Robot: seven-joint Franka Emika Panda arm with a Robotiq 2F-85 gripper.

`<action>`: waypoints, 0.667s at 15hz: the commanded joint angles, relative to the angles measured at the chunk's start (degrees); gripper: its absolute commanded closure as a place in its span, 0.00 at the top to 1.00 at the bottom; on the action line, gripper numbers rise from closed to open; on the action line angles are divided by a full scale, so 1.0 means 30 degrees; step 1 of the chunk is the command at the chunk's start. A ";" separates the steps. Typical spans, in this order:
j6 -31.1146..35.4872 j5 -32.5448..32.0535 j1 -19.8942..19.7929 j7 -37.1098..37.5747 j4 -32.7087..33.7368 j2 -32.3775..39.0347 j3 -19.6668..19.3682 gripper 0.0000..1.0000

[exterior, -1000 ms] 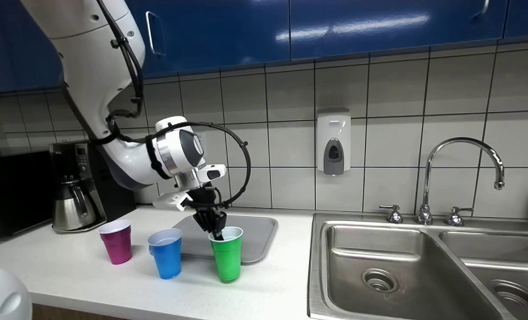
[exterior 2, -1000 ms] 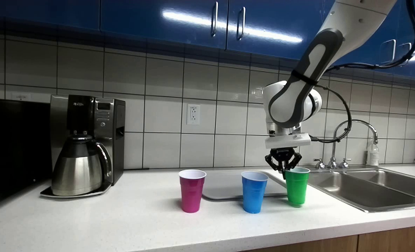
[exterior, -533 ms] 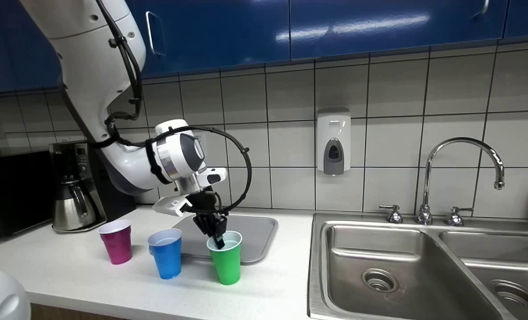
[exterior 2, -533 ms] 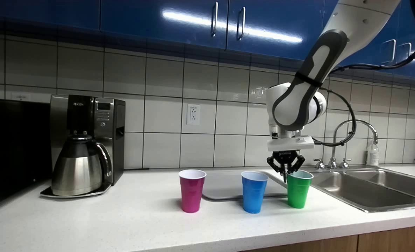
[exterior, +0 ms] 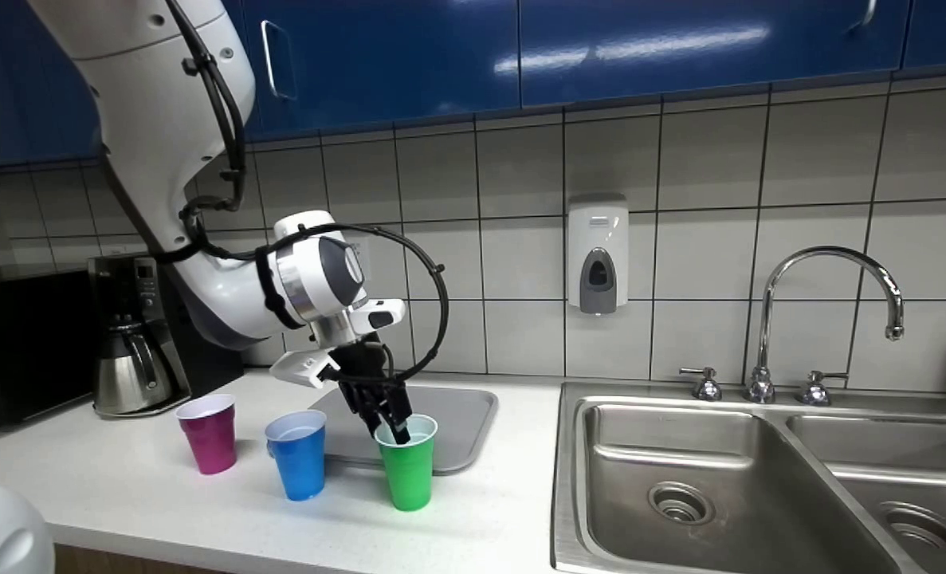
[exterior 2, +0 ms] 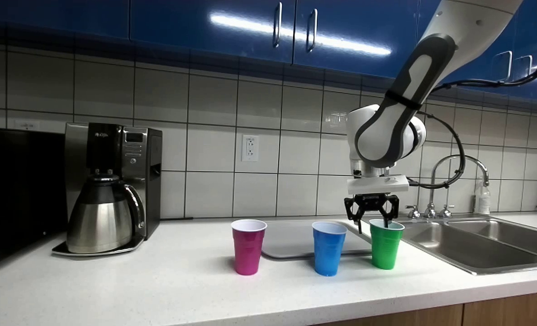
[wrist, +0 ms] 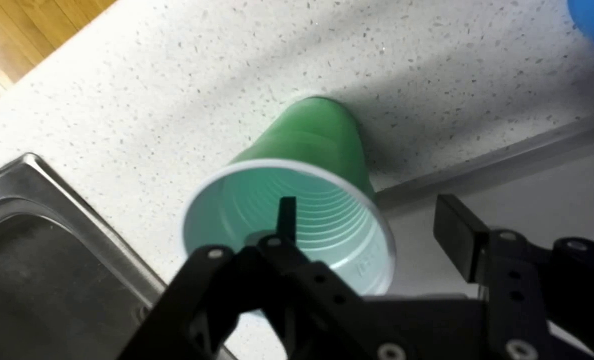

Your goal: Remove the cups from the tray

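The green cup (exterior 2: pixel 385 249) stands upright on the counter, just in front of the light grey tray (exterior 2: pixel 288 237). My gripper (wrist: pixel 368 215) is open across its rim: one finger (wrist: pixel 286 217) reaches into the cup, and the opposite finger (wrist: pixel 454 235) is outside over the tray, with a gap to the cup wall. To the cup's side stand the blue cup (exterior 2: pixel 328 253) and, farther along, the magenta-pink cup (exterior 2: pixel 247 251), both upright on the counter in front of the tray. In both exterior views no cup is on the tray.
A steel double sink (exterior: pixel 672 462) with a curved faucet (exterior: pixel 823 255) lies close beside the green cup. A coffee maker with a steel pot (exterior 2: pixel 101 217) stands at the far end. Blue cabinets (exterior 2: pixel 214 27) hang above the arm.
A second ago the gripper was shut on the green cup's rim, the cup slightly higher. It came down onto the counter, and the fingers have since spread apart. The other cups have not moved.
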 commanded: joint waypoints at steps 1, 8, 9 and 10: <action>-0.0135 -0.0622 -0.0442 0.0618 -0.0515 -0.1072 0.0462 1.00; -0.0834 -0.0519 -0.0376 0.0755 -0.0448 -0.2118 0.1233 1.00; -0.0971 -0.0511 -0.0353 0.0849 -0.0443 -0.2280 0.1424 1.00; -0.1091 -0.0516 -0.0353 0.0937 -0.0436 -0.2423 0.1613 1.00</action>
